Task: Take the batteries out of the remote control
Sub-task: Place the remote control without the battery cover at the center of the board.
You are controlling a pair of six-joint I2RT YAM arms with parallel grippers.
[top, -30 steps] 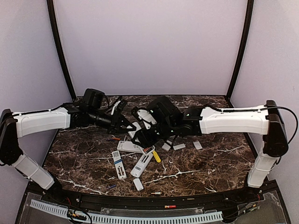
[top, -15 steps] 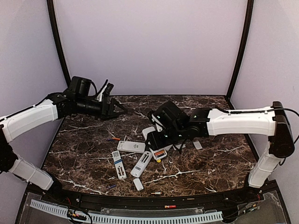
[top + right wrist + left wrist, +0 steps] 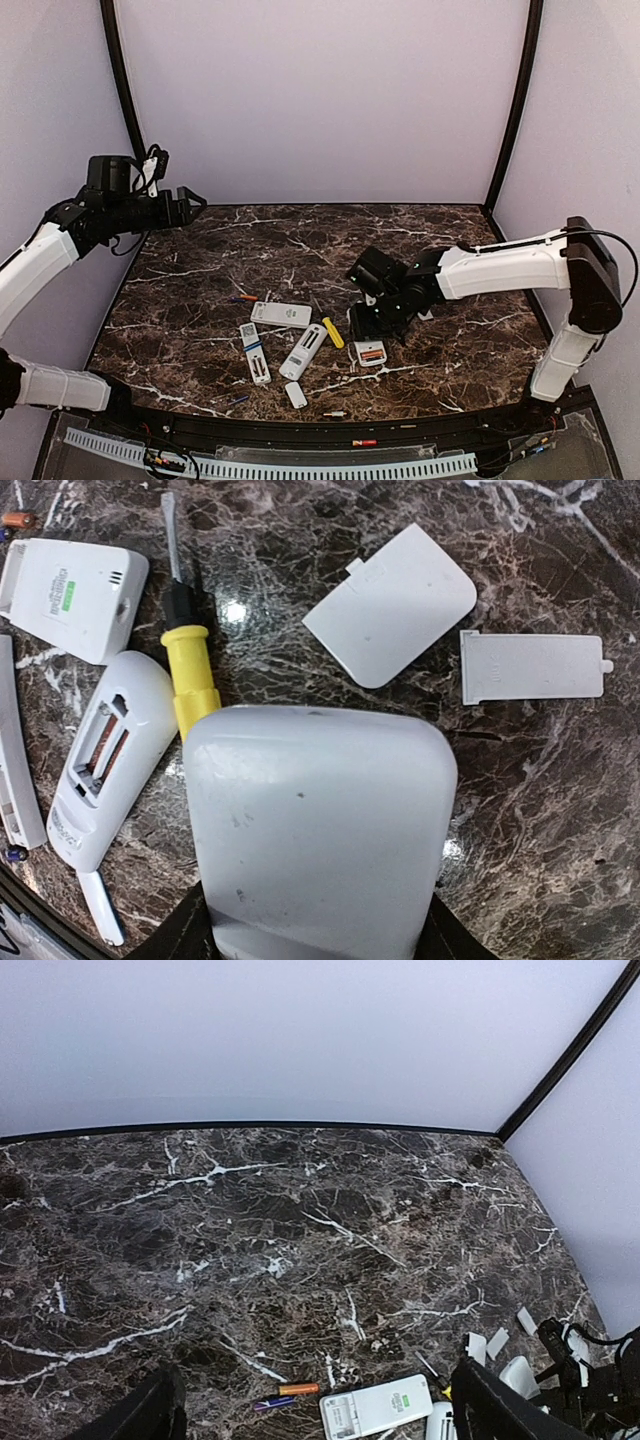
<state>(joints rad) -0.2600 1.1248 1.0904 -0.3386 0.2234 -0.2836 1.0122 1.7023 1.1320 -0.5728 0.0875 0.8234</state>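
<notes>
White remote (image 3: pixel 320 820) clamped in right hand (image 3: pixel 373 340) | left hand (image 3: pixel 192 204) apart | its batteries (image 3: pixel 372 353) overhead only

Four remotes (image 3: pixel 280 314), three white covers (image 3: pixel 392 605), one screwdriver (image 3: pixel 193 675), at least three batteries (image 3: pixel 298 1388).

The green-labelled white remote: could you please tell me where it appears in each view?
Top external: the green-labelled remote lies mid-table, left of centre.
Left wrist: it is at the bottom edge, right of centre.
Right wrist: it is in the upper left corner.
Shared landmark: the orange battery lying near it.
</notes>
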